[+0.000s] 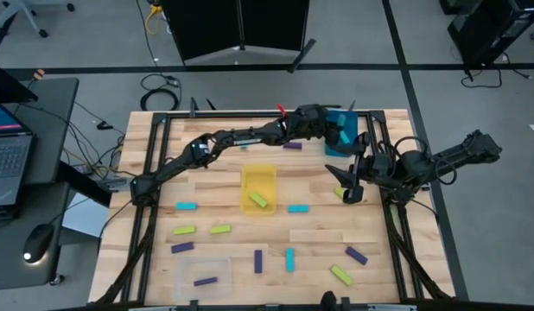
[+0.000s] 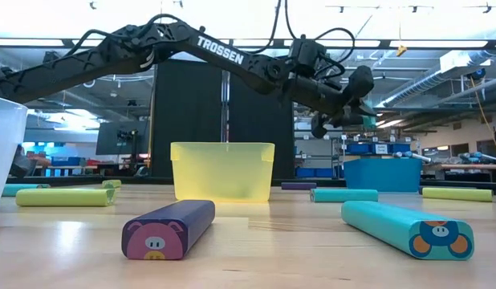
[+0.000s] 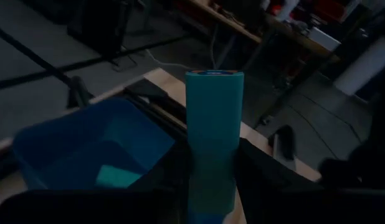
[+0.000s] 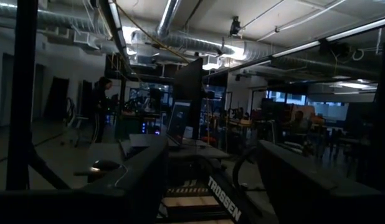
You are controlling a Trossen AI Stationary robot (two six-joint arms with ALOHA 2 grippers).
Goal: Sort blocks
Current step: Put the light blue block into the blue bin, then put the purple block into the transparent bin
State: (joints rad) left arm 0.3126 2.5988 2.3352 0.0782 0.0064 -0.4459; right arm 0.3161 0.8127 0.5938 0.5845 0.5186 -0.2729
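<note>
My left gripper [image 3: 211, 158] reaches across to the table's far right and hangs over the blue bin [image 3: 86, 149], shut on a cyan block [image 3: 214, 106]. Another cyan block [image 3: 114, 175] lies in that bin. My right gripper [image 1: 346, 183] hovers open near the table's right side, level with the room in its wrist view, with nothing between its fingers [image 4: 142, 180]. A yellow-green block [image 1: 340, 193] lies on the wood close beside it. Several cyan, yellow-green and purple blocks lie flat across the near half of the table. My left gripper pinches the cyan block between its two fingers [image 3: 255, 163], on the block's long sides near its rear end [image 3: 211, 186]. The block runs along the fingers and its free end [image 3: 214, 74] sticks out past them. It is lifted clear above the blue bin.
The yellow bin [image 1: 259, 179] at mid-table holds a yellow-green block [image 1: 260, 200]. A clear bin [image 1: 187, 269] at the near left holds a purple block [image 1: 206, 281]. A purple block [image 2: 168, 229] and a cyan block [image 2: 408, 229] lie close to the low camera.
</note>
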